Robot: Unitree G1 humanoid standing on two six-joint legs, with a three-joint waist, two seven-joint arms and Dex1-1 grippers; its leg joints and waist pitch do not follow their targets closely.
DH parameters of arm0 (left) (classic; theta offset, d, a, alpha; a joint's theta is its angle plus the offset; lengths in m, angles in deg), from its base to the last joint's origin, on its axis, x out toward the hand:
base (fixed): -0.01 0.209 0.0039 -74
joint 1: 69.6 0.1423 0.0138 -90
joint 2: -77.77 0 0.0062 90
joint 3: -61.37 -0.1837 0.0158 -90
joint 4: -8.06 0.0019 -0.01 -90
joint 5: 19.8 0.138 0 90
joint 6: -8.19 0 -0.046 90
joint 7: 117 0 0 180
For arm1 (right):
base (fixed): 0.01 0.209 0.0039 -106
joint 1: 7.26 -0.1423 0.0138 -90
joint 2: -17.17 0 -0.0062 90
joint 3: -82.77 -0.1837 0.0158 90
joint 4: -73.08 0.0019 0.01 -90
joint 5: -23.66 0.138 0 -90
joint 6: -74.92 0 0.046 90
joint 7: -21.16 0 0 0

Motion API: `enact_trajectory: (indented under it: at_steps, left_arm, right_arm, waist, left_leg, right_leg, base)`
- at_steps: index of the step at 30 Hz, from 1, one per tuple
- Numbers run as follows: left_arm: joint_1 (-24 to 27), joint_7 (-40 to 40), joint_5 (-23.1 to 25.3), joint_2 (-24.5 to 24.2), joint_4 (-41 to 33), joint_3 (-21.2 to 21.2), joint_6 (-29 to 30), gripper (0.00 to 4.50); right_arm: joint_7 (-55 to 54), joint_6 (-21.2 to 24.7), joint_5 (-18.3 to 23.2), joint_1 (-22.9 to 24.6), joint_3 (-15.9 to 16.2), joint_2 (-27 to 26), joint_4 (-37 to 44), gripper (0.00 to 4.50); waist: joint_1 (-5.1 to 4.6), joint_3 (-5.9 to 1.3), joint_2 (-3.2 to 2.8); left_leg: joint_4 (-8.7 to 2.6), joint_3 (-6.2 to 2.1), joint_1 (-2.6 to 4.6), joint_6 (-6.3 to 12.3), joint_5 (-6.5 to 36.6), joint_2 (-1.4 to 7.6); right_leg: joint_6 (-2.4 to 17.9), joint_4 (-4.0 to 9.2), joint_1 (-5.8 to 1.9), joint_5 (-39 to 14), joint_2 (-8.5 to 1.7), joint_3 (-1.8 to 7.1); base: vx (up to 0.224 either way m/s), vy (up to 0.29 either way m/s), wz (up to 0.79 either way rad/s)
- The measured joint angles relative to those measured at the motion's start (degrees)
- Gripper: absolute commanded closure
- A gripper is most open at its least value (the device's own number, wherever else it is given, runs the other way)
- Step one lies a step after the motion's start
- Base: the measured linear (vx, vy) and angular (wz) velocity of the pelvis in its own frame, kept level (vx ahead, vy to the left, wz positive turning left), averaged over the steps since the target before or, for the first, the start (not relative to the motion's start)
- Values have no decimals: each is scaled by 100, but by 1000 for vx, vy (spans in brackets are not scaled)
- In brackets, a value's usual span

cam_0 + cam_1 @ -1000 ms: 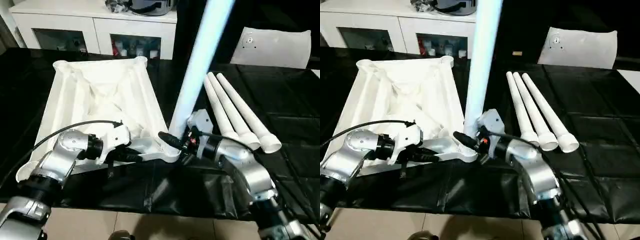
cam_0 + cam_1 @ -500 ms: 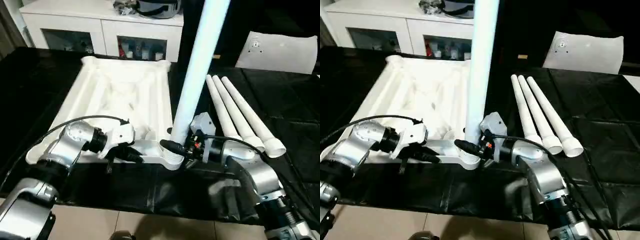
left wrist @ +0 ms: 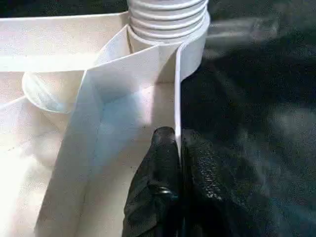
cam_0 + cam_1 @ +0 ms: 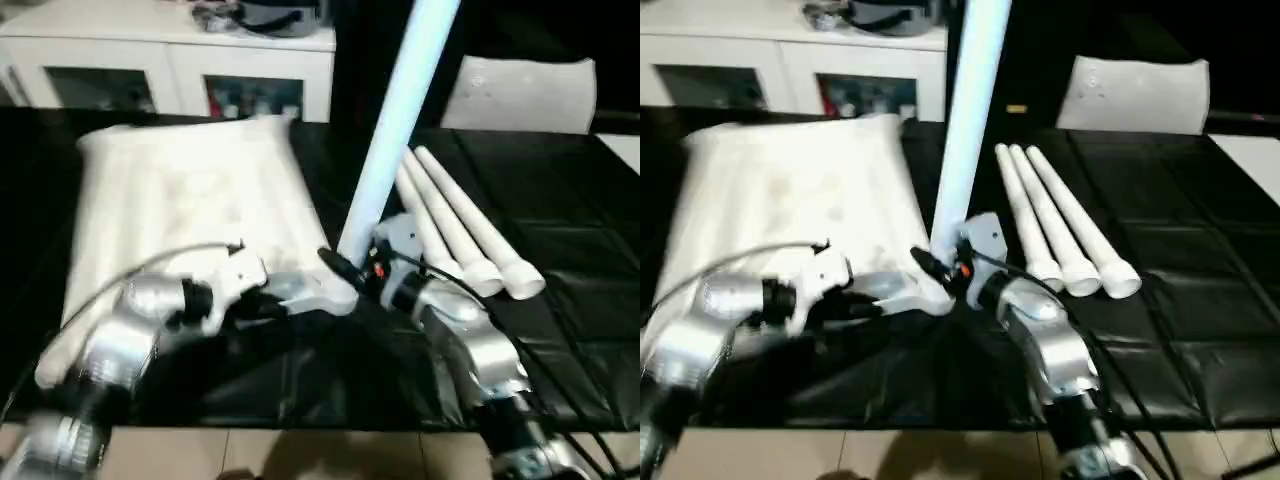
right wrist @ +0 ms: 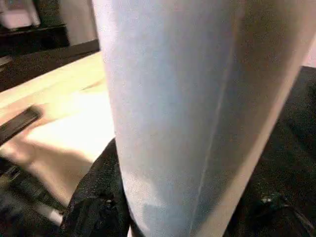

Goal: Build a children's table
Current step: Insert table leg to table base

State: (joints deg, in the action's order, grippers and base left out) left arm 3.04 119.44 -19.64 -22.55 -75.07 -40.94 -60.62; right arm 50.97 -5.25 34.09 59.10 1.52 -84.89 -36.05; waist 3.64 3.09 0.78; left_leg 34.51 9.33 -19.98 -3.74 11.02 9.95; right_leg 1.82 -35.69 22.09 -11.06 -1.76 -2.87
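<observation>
The children's table top [image 4: 190, 200] lies underside up on the left half of the black tabletop [image 4: 560, 270]. One leg [image 4: 395, 120] stands upright at its near right corner, its ribbed foot seated in the corner socket [image 3: 168, 24]. Three more legs [image 4: 1060, 225] lie side by side to the right, well apart from the top.

The right claw [image 4: 352, 268] is closed around the standing leg just above the socket; the wrist view shows a black finger [image 5: 96, 197] pressed against the tube. The left claw [image 3: 178, 197] is pinched shut on the thin near rim wall of the top, just left of that corner, one finger [image 3: 153, 192] inside the wall and the other outside.

The main risk I see is the leg going in crooked. It leans a little toward the far right, so pushing or twisting while it is off axis could jam the ribbed end or pop it back out. The rim wall is thin plastic, and the left claw's grip on it is narrow; a strong twist from the right arm could flex the wall, let it slip from the pinch, and set the whole top sliding on the smooth black cover. If the top swings right, it could also knock the three loose legs, which look ready to roll.
</observation>
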Motion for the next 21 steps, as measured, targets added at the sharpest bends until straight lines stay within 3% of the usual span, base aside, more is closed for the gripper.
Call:
enact_trajectory:
  at_steps: [1, 4, 7, 13, 15, 21]
  left_arm:
    - [187, -265, 89, 145, -442, -8, 429, 450]
    - [330, -587, 194, 480, -976, -226, 1025, 450]
    - [327, -749, 293, 592, -1066, -346, 1154, 450]
    - [274, -927, 410, 463, -1207, -448, 1341, 450]
    - [264, -944, 411, 447, -1169, -449, 1285, 450]
    - [136, -644, 369, 132, -662, -496, 254, 450]
  right_arm:
    - [-201, -24, -10, -201, -64, -134, -278, 262]
    - [-576, -13, -6, -585, -271, -265, -751, 262]
    - [-601, 34, -20, -653, -310, -278, -893, 262]
    - [-555, -10, -32, -667, -321, -291, -1087, 262]
    - [-546, -95, 15, -617, -394, -314, -1076, 262]
    - [-267, -183, 349, -335, -613, -301, -784, 262]
  waist:
    - [-36, 0, 1]
    - [-19, 0, 3]
    - [34, -2, 6]
    - [12, -7, 11]
    - [8, -4, 8]
    - [54, 5, -6]
  left_leg:
    - [1, 2, 0, 0, 0, 1]
    - [1, 5, -6, 1, 0, 0]
    - [-1, 5, -6, 1, 1, 1]
    - [-1, 4, -2, 1, 1, 1]
    - [-1, 3, -7, 1, 0, 1]
    - [-7, 0, -25, 2, 0, 1]
  right_leg:
    - [4, -1, 5, 3, 0, 2]
    - [1, 8, 4, 0, -1, 2]
    - [-3, 13, -3, -2, 0, 0]
    - [-4, 14, -6, -2, 0, 0]
    - [-4, 18, -3, -2, 0, -2]
    - [-5, 34, -1, 0, 0, -7]
  base:
    - [0, 0, 0]
    - [0, 0, 0]
    - [0, 0, 0]
    - [0, 0, 0]
    - [0, 0, 0]
    - [0, 0, 0]
